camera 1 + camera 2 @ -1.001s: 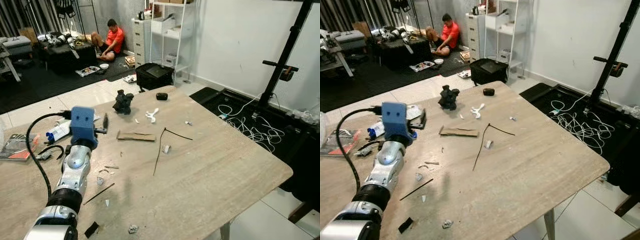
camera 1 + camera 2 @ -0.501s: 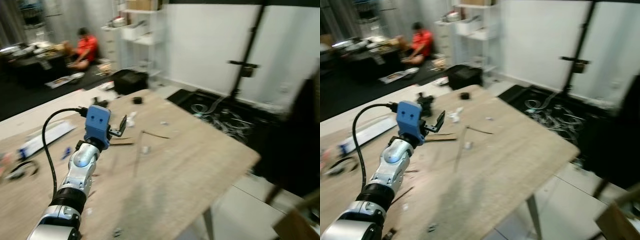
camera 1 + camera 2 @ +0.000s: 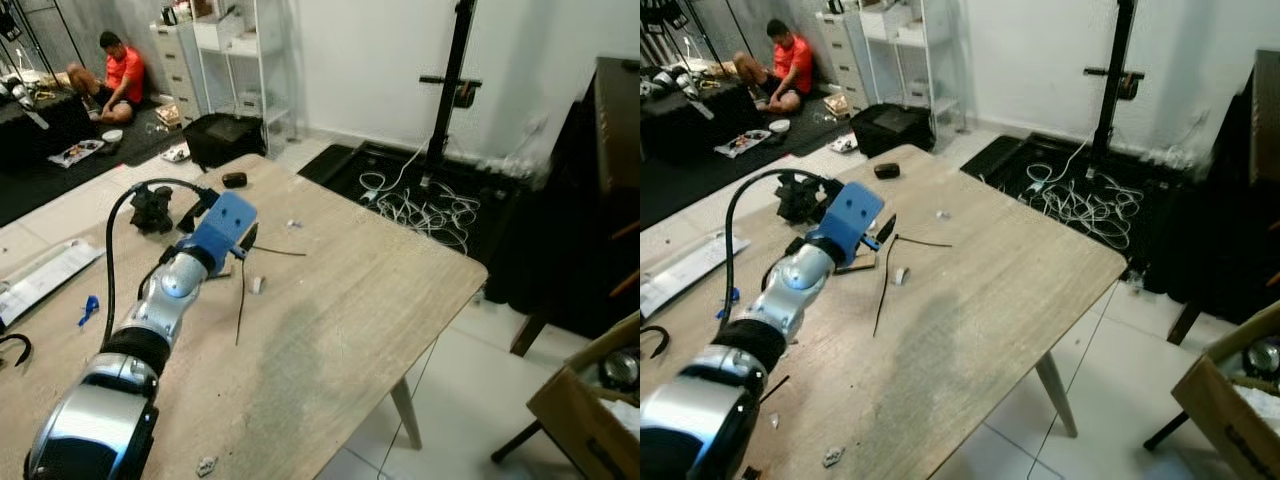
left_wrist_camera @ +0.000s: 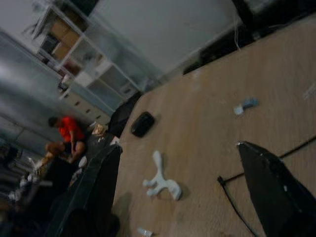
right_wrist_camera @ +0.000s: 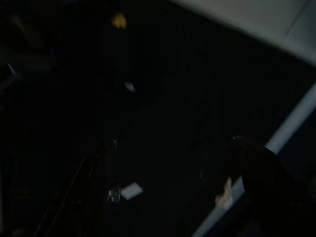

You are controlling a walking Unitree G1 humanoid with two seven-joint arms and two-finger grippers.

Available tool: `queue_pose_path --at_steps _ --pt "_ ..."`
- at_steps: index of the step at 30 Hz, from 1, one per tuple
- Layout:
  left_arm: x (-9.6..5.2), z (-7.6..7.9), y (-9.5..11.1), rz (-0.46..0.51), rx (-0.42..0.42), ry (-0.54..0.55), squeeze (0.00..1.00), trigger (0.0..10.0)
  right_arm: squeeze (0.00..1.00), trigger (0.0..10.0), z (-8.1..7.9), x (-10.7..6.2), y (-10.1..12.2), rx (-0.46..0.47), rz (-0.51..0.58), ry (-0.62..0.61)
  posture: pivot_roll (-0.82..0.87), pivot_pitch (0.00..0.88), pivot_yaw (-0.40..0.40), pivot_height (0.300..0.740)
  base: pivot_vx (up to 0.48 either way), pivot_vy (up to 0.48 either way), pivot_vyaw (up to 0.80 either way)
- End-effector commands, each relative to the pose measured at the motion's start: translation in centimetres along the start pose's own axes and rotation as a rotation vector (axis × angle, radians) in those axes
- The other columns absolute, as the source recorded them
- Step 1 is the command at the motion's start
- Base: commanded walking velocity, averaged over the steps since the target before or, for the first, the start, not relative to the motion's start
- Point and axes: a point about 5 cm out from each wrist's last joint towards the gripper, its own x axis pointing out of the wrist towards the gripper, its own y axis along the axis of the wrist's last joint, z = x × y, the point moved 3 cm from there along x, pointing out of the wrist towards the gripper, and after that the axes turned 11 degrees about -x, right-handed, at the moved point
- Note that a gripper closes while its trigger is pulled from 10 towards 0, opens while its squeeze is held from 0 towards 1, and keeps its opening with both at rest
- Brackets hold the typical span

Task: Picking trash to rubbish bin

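Left hand (image 4: 187, 192), fingers spread and empty, hovers above the light wooden worktop (image 3: 380, 290) near a long black cable tie (image 3: 240, 300) and a white Y-shaped plastic scrap (image 4: 160, 183).

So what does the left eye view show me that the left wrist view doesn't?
Left eye view: the robot's silver left arm reaching over the table, a black stand, white cables on the floor and a cardboard box.
Left wrist view: a close look along the left gripper, its black fingers spread apart, and a white forked piece.
Both: the wooden table, a small black object, a thin black strip and a person in red sitting on the floor.
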Motion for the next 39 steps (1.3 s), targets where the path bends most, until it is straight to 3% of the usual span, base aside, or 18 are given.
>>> queue_pose_path --at_steps 1,5,11,13,14,17,20,30,39 --pt "-0.3 -0.7 -1.1 -0.059 0.039 0.006 0.0 10.0 0.0 10.0 -0.3 -0.2 -1.3 0.028 -0.028 0.0 -0.28 0.303 0.152 0.74 0.0 0.0 0.0" --pt "-0.2 -1.2 -1.5 -0.142 0.031 -0.028 0.0 10.0 0.0 10.0 -0.4 -0.7 -3.3 0.049 -0.061 -0.006 -0.3 0.322 0.161 0.74 0.0 0.0 0.0" --pt "-0.3 -1.6 -2.1 -0.205 -0.079 -0.074 0.0 10.0 0.0 10.0 -0.4 -0.9 -4.1 0.053 -0.072 -0.008 -0.32 0.332 0.16 0.74 0.0 0.0 0.0" --pt "-0.6 -2.8 -2.1 -0.224 -0.165 -0.068 0.0 10.0 0.0 10.0 -0.1 -0.9 -4.0 0.05 -0.065 -0.012 -0.33 0.335 0.157 0.74 0.0 0.0 0.0" --pt "-0.6 -2.8 -2.1 -0.224 -0.165 -0.068 0.0 10.0 0.0 10.0 -0.1 -0.9 -4.0 0.05 -0.065 -0.012 -0.33 0.335 0.157 0.74 0.0 0.0 0.0" --pt "-1.5 -6.2 -2.5 -0.249 -0.326 0.047 0.0 10.0 0.0 10.0 0.4 -0.8 -3.4 0.038 -0.046 -0.02 -0.33 0.34 0.153 0.74 0.0 0.0 0.0" --pt "-2.4 -8.0 -2.9 -0.253 -0.433 0.1 0.0 10.0 0.0 10.0 0.4 -0.8 -3.3 0.029 -0.04 -0.022 -0.32 0.346 0.153 0.74 0.0 0.0 0.0" --pt "-3.8 -9.7 -4.1 -0.262 -0.527 0.158 0.0 10.0 0.0 10.0 0.5 -1.0 -3.9 0.021 -0.045 -0.025 -0.34 0.38 0.154 0.74 0.0 0.0 0.0" --pt "-4.4 -9.8 -4.6 -0.278 -0.492 0.1 0.0 10.0 0.0 10.0 0.9 -1.6 -5.8 0.027 -0.07 -0.041 -0.38 0.415 0.153 0.74 0.0 0.0 0.0"
